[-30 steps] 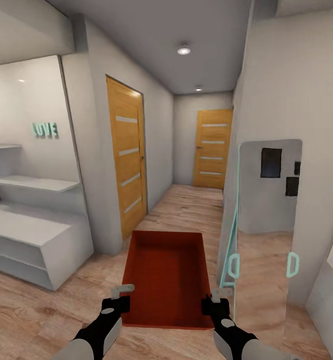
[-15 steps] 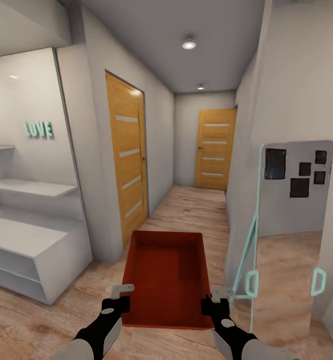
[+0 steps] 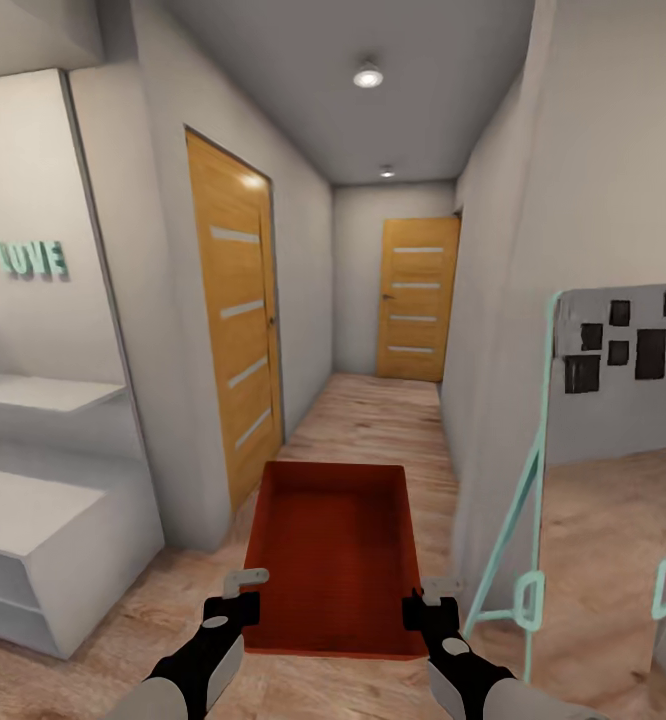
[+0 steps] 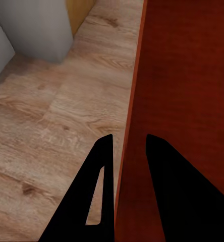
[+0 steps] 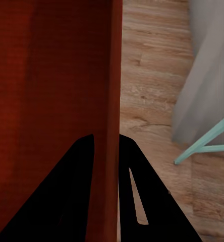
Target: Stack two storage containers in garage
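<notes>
One orange-red storage container hangs level in front of me above a light wood plank floor, held by both arms. My left gripper is shut on its left wall, and the left wrist view shows the container with that wall pinched between the dark fingers. My right gripper is shut on the right wall; in the right wrist view the container has its thin wall between the fingers. The bin holds nothing.
A narrow hallway runs ahead to a closed wooden door; another wooden door stands on the left wall. White shelving with a "LOVE" sign is at the left. A teal-framed standing mirror leans at the right.
The whole view has shifted: the shelving slides off to the left and the mirror to the right as I advance into the hallway. The container and both grips stay as they were.
</notes>
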`<state>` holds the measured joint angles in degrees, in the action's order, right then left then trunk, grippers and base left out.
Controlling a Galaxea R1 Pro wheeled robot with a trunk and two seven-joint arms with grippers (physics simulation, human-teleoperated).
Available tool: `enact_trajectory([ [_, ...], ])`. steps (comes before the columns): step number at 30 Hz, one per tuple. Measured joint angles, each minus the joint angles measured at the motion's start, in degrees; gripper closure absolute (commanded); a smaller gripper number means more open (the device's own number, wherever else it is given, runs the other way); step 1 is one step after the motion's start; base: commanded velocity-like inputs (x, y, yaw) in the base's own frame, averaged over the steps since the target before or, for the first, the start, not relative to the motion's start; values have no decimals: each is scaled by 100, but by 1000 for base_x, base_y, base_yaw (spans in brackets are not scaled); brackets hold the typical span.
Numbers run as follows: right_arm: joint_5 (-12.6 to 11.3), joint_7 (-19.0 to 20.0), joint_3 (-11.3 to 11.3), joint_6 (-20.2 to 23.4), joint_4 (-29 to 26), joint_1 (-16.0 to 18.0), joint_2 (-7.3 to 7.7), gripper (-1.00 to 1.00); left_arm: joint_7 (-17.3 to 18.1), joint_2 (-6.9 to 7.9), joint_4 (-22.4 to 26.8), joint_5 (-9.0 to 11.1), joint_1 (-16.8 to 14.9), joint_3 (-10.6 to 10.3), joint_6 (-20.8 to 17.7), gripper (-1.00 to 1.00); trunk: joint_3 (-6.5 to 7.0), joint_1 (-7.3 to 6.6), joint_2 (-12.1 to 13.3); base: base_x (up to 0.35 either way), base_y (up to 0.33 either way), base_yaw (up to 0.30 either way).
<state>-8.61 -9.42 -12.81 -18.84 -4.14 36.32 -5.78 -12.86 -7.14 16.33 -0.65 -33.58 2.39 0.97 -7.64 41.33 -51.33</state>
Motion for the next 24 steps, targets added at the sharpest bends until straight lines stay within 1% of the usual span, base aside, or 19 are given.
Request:
enact_trajectory([
  [15,3,1,11,1,0,-4,0,100,-2,1,5,0,-1,-11,-12,100,0,0,0,322,161,-241],
  [18,-9,5,-1,-3,2,1,0,100,0,1,6,0,1,-5,-3,100,0,0,0,322,161,-93],
  [24,-17,6,-6,-5,3,0,0,100,-3,1,7,0,2,-8,-2,100,0,0,0,322,161,-9],
])
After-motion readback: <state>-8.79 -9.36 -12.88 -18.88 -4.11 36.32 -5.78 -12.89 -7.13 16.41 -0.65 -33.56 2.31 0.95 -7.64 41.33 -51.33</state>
